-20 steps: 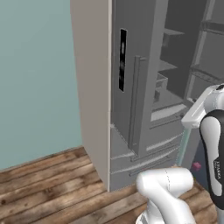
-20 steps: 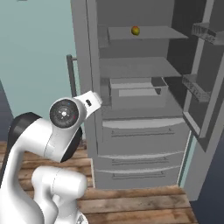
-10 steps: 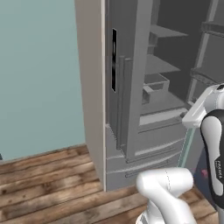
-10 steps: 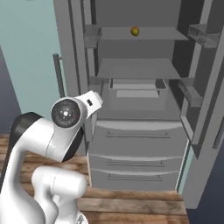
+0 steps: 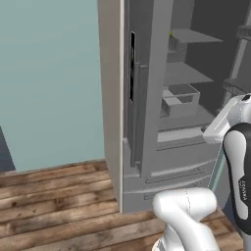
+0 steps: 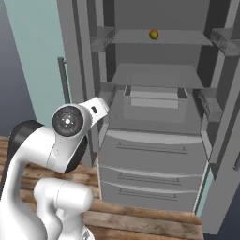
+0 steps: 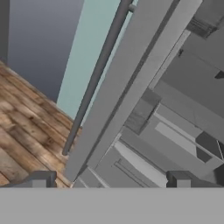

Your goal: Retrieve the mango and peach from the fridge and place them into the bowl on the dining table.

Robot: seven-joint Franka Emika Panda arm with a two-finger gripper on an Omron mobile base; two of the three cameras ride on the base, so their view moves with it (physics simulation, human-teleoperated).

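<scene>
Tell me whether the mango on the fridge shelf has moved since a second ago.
No. The mango sits at the same spot on its upper shelf in the right base view. The whole picture shifted, so the base moved, not the fruit.

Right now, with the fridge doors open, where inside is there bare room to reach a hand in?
In the fridge, the upper shelf is bare on both sides of the small yellow-orange fruit. The middle shelf looks bare. Lower down, the bin crowds the space, and door racks narrow the sides.
</scene>
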